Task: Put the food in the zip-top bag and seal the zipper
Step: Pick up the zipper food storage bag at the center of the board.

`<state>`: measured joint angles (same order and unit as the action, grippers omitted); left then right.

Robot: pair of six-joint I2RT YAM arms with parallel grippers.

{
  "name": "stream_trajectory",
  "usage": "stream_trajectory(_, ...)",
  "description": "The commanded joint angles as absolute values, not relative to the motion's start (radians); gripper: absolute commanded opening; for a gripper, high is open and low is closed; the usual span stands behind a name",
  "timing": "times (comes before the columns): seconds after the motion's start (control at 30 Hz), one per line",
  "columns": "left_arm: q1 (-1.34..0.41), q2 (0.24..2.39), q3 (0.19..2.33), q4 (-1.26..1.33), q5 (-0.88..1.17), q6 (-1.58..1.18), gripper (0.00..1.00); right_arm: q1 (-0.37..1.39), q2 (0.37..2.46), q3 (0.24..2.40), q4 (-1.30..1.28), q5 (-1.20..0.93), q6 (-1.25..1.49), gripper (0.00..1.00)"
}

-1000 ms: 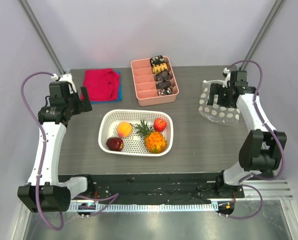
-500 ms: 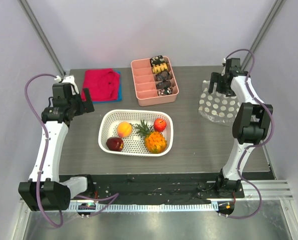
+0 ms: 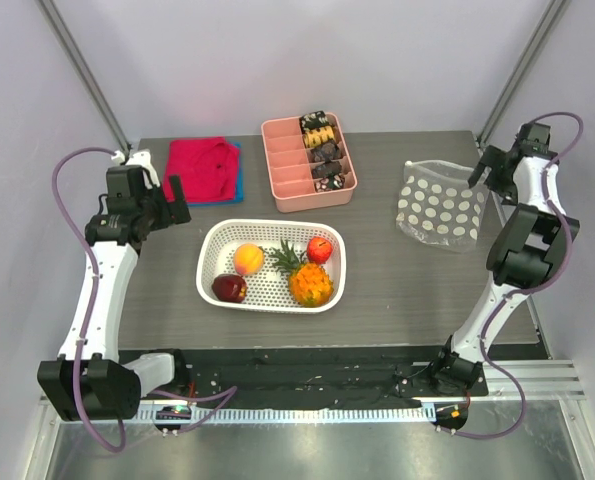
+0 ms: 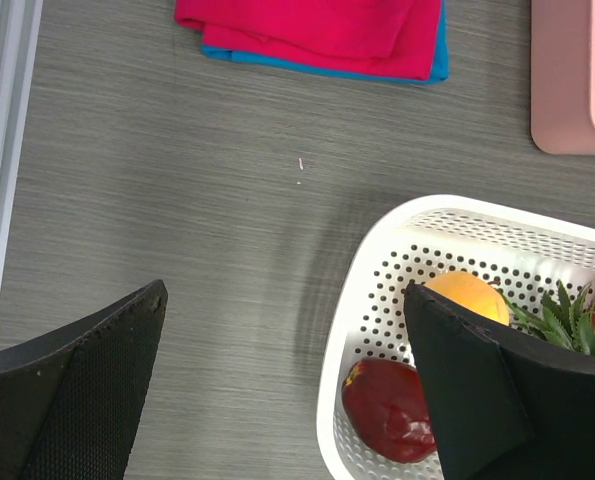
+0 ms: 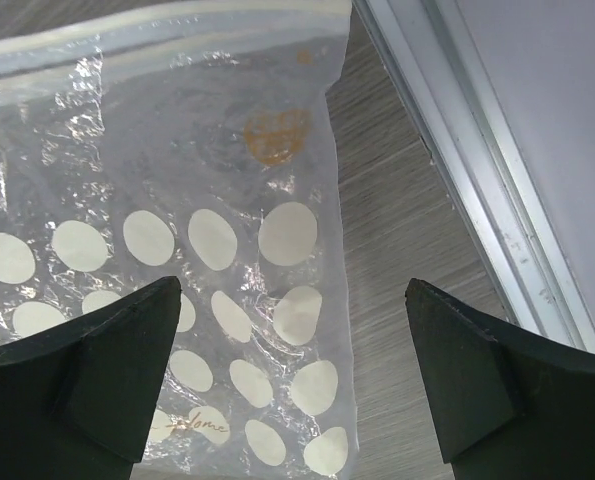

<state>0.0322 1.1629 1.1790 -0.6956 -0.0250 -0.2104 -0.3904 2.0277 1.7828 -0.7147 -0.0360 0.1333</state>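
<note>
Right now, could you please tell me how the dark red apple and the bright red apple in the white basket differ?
Colour: the dark red apple is deep maroon, the bright red apple vivid red. Size: the dark red apple looks larger than the bright red apple. Place: the dark red apple lies near-left, the bright red apple far-right. Both rest in the white basket.
</note>
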Motion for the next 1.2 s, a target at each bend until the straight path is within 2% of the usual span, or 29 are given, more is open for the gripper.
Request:
stream_trajectory(0.0,0.029,1.172,1.186,-0.647,-0.006,-0.224,1.0,-0.376,2.048,1.766,-0.715,-0.066,0.149,1.0)
stream_trajectory(0.07,0.031,1.172,1.189,-0.65,-0.006,-0.221,1.0,-0.387,2.088,1.776,-0.712,-0.087,0.156,1.0)
stream_trajectory(0.17,0.029,1.166,1.193,-0.652,-0.006,-0.218,1.0,-0.396,2.124,1.801,-0.71,-0.132,0.161,0.93)
stream_trajectory(0.27,0.031,1.166,1.193,-0.65,-0.005,-0.221,1.0,-0.405,2.145,1.806,-0.71,-0.184,0.167,0.71)
stream_trajectory(0.37,0.031,1.172,1.195,-0.652,0.035,-0.23,1.0,-0.405,2.143,1.805,-0.712,-0.221,0.166,0.45)
stream_trajectory(0.4,0.031,1.173,1.196,-0.65,0.043,-0.233,1.0,-0.405,2.141,1.807,-0.718,-0.235,0.155,0.25)
stream_trajectory(0.43,0.031,1.177,1.198,-0.65,0.06,-0.232,1.0,-0.406,2.131,1.807,-0.721,-0.257,0.149,0.17)
stream_trajectory(0.47,0.031,1.18,1.203,-0.649,0.067,-0.23,1.0,-0.407,2.122,1.807,-0.724,-0.27,0.141,0.03)
stream_trajectory(0.63,0.031,1.184,1.235,-0.656,0.156,-0.161,1.0,-0.403,2.005,1.789,-0.744,-0.477,0.013,0.01)
stream_trajectory(0.83,0.026,1.215,1.336,-0.727,0.475,-0.061,1.0,-0.373,1.842,1.789,-0.885,-0.777,-0.323,0.01)
stream_trajectory(1.03,0.011,1.22,1.4,-0.672,0.641,-0.098,1.0,-0.276,1.653,1.735,-1.112,-0.906,-0.803,0.01)
stream_trajectory(1.17,-0.069,1.244,1.443,-0.629,0.683,-0.117,1.0,-0.183,1.495,1.608,-1.134,-0.947,-1.02,0.01)
